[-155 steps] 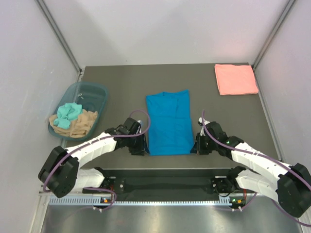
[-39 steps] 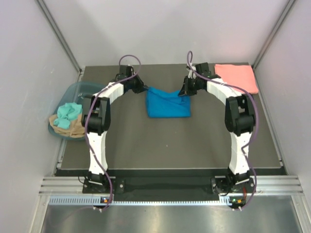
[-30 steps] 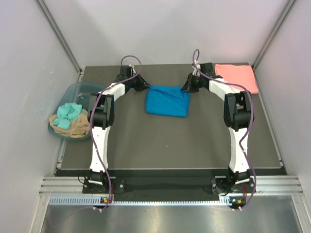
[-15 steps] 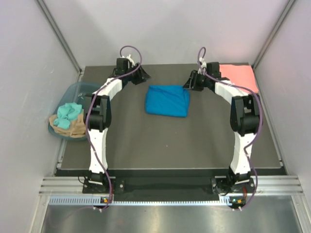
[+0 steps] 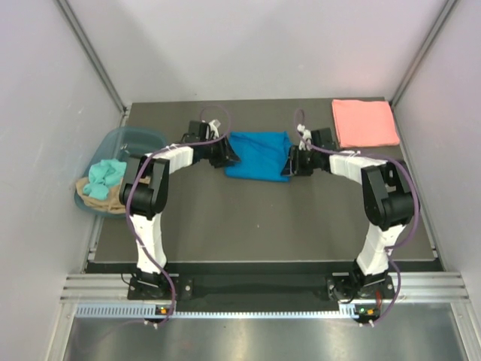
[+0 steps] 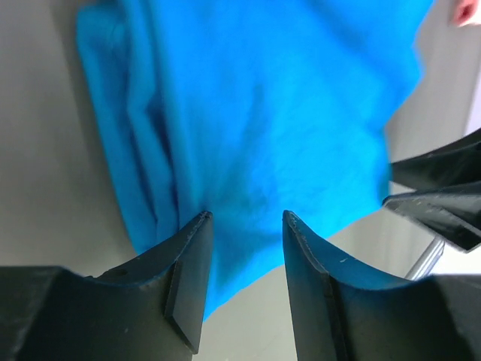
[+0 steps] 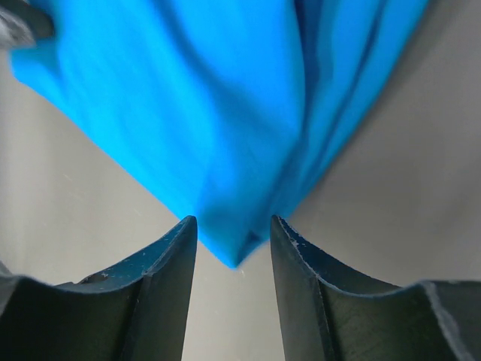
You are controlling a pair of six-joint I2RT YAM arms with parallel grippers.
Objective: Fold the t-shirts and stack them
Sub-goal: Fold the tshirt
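Left claw (image 5: 230, 155) and right claw (image 5: 290, 164), both parted, flank the folded blue shirt (image 5: 259, 153); next, probably: grip it and stack it on the pink shirt (image 5: 365, 122).

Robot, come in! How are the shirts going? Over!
Both open: left gripper, right gripper, flanking the folded blue shirt. Pink shirt folded, far right corner, not stacked yet. Tub off left, out of the way.

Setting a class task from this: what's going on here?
The robot's left tool and right tool sit open, one at each side edge of the folded blue shirt mid-table. The pink shirt lies folded in the far right corner, not yet stacked. A tub of cloths sits left.
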